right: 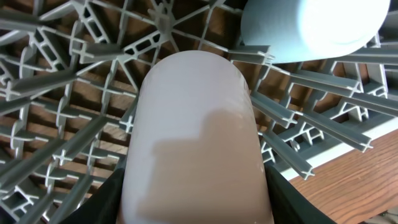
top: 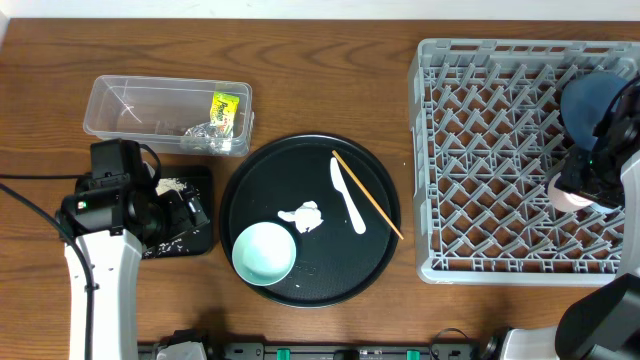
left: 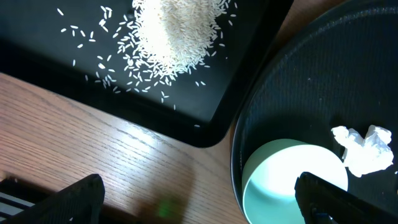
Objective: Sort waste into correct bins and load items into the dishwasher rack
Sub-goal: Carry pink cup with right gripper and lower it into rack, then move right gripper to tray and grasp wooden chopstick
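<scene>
Lying among the pegs of the grey rack (right: 62, 93), the pink cup (right: 196, 137) is sitting inside the right end effector (right: 196, 205); I cannot tell if it is squeezing. It should be backing off slowly, straight up. Only the right wrist view is showing the light-blue cup (right: 311, 25) beside it. The left end effector (left: 202, 196) is hanging wide open.

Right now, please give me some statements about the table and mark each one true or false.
1. The packet lies in the tub. True.
2. The rice is in the tub. False: the rice lies on the rectangular tray.
3. The blue bowl is in the rack. True.
4. The spoon is in the rack. False: the spoon lies on the round tray.
5. The left gripper is shut. False: the left gripper is open.
</scene>
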You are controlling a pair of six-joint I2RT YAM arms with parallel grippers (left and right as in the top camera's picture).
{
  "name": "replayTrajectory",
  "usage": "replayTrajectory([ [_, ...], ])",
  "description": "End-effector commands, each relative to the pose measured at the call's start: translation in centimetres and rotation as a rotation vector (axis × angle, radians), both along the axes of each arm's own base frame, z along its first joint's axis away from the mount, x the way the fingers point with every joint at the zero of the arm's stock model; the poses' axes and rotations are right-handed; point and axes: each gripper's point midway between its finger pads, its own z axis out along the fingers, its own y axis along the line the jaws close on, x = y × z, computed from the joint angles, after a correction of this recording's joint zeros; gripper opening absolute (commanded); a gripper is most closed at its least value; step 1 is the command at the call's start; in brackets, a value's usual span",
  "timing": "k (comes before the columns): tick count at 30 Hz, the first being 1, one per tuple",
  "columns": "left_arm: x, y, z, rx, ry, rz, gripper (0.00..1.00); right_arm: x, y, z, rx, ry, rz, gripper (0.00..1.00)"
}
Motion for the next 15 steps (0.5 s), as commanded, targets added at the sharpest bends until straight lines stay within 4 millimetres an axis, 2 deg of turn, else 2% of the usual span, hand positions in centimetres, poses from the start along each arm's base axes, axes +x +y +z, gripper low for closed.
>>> replayTrajectory([
  [1,0.0,0.5,0.3,0.017,-0.003,0.022,0.99,0.1,-1.4,0.9,-0.061,-0.028,-0.069,0.26],
  [8,0.0,0.5,0.3,0.017,-0.003,0.022,0.99,0.5,-1.2,-0.7,-0.031,0.007,-0.067,0.27],
  [12,0.0,0.5,0.3,0.017,-0.003,0.022,0.99,0.4,-1.2,-1.7,-0.019,0.038,-0.067,0.32],
  [13,0.0,0.5,0.3,0.017,-0.003,0.022,0.99,0.5,-1.3,-1.8,-0.018,0.04,-0.067,0.36],
  [15,0.0,0.5,0.3,0.017,-0.003,0.022,0.99,0.7,-1.4,-1.9,-0.021,0.035,-0.067,0.57],
])
